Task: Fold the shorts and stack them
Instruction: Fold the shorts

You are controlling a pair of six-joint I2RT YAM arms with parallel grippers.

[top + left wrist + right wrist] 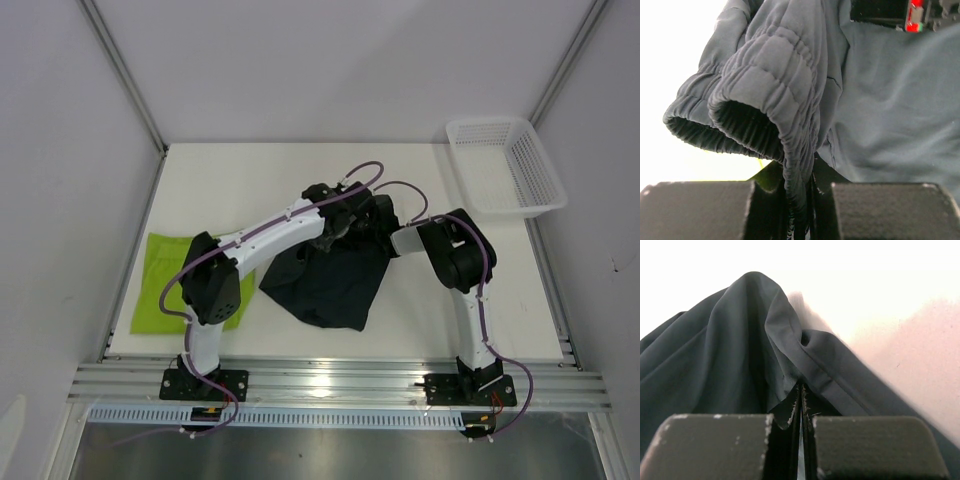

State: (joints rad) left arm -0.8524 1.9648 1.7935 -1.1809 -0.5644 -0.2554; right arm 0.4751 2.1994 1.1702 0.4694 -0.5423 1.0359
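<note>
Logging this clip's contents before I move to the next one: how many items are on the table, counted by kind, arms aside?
Shorts: 2, the lime green shorts and the dark navy shorts
Baskets: 1, the white mesh basket
Total: 3

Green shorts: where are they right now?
Top view: the green shorts lie flat near the table's left edge, partly under the left arm, left of the dark shorts.

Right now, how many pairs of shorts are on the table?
2. The lime green shorts lie flat on the left. The dark navy shorts are bunched in the middle, pinched by the left hand and the right hand. The bunched cloth could hide something beneath.
</note>
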